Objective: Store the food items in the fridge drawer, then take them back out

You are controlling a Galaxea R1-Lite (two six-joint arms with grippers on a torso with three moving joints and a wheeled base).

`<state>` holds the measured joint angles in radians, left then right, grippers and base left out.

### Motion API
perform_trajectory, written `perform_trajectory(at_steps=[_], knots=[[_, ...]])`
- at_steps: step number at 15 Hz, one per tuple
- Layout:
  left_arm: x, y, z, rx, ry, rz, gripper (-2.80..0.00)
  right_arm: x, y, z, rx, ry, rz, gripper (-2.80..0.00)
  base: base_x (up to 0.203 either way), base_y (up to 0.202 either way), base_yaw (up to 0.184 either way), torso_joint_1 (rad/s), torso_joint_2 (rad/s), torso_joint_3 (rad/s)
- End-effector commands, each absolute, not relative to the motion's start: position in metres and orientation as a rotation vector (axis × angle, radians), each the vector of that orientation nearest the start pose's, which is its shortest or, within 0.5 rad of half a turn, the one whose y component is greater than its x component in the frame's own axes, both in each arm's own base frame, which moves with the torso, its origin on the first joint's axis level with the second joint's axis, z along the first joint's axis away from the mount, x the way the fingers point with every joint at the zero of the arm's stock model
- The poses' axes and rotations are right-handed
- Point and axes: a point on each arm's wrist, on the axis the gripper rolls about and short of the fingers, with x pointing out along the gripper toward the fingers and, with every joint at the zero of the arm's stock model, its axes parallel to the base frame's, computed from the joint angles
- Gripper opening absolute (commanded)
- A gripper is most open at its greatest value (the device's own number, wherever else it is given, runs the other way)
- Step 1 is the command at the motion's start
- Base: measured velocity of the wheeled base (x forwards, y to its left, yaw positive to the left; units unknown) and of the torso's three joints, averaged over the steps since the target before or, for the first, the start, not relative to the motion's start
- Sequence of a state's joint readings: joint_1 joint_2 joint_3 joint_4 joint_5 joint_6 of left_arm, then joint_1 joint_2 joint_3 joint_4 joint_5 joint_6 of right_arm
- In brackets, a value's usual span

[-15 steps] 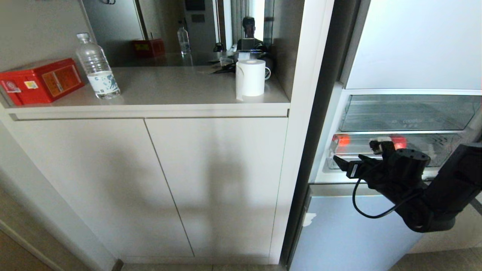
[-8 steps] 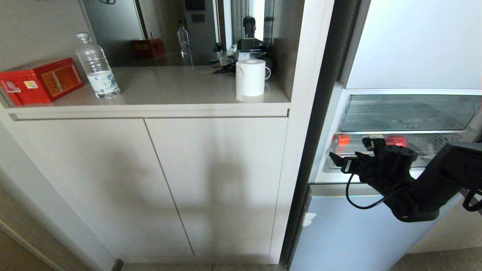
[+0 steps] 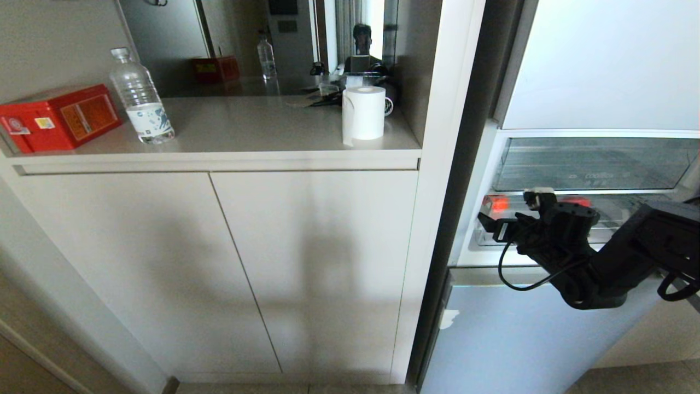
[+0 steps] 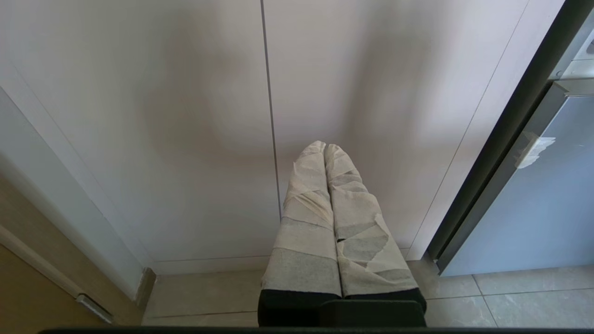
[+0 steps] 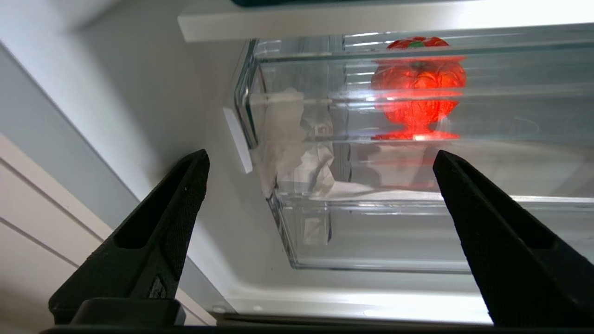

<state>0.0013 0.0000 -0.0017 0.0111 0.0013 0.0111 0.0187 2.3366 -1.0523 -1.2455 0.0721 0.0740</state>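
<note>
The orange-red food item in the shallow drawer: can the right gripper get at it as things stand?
Probably not yet. The right gripper is open and empty outside the fridge drawer, whose clear front wall stands between it and the orange-red food item.

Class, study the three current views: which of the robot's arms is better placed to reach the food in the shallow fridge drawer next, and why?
The right. The right gripper is open in front of the fridge drawer, facing a red food item. The left gripper is shut, facing the cabinet doors.
</note>
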Motion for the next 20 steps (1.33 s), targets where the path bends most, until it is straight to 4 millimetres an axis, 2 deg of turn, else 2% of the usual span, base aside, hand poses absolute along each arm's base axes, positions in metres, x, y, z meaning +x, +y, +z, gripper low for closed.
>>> perform_trajectory(at_steps=[1, 2, 3, 10, 15, 17, 20], knots=[[-0.023, 0.000, 0.075, 0.012, 0.011, 0.003, -2.80, 0.435, 0.010, 0.067, 0.082, 0.027, 0.093, 0.00, 0.000, 0.000, 0.000, 0.000, 0.00, 0.000], [-0.023, 0.000, 0.075, 0.011, 0.011, 0.003, -2.80, 0.436, 0.010, 0.066, 0.082, 0.028, 0.089, 0.00, 0.000, 0.000, 0.000, 0.000, 0.00, 0.000], [-0.023, 0.000, 0.075, 0.012, 0.011, 0.003, -2.80, 0.436, 0.010, 0.066, 0.082, 0.026, 0.077, -2.80, 0.000, 0.000, 0.000, 0.000, 0.00, 0.000], [-0.023, 0.000, 0.075, 0.011, 0.011, 0.003, -2.80, 0.437, 0.036, 0.068, 0.084, 0.017, 0.120, -2.80, 0.000, 0.000, 0.000, 0.000, 0.00, 0.000], [-0.023, 0.000, 0.075, 0.011, 0.011, 0.003, -2.80, 0.436, 0.045, 0.065, 0.085, 0.026, 0.118, -2.80, 0.000, 0.000, 0.000, 0.000, 0.00, 0.000], [-0.023, 0.000, 0.075, 0.011, 0.011, 0.003, -2.80, 0.431, 0.044, 0.064, 0.085, 0.038, 0.109, -2.80, 0.000, 0.000, 0.000, 0.000, 0.00, 0.000], [-0.023, 0.000, 0.075, 0.011, 0.011, 0.003, -2.80, 0.412, 0.041, 0.067, 0.098, 0.068, 0.100, -2.80, 0.000, 0.000, 0.000, 0.000, 0.00, 0.000]])
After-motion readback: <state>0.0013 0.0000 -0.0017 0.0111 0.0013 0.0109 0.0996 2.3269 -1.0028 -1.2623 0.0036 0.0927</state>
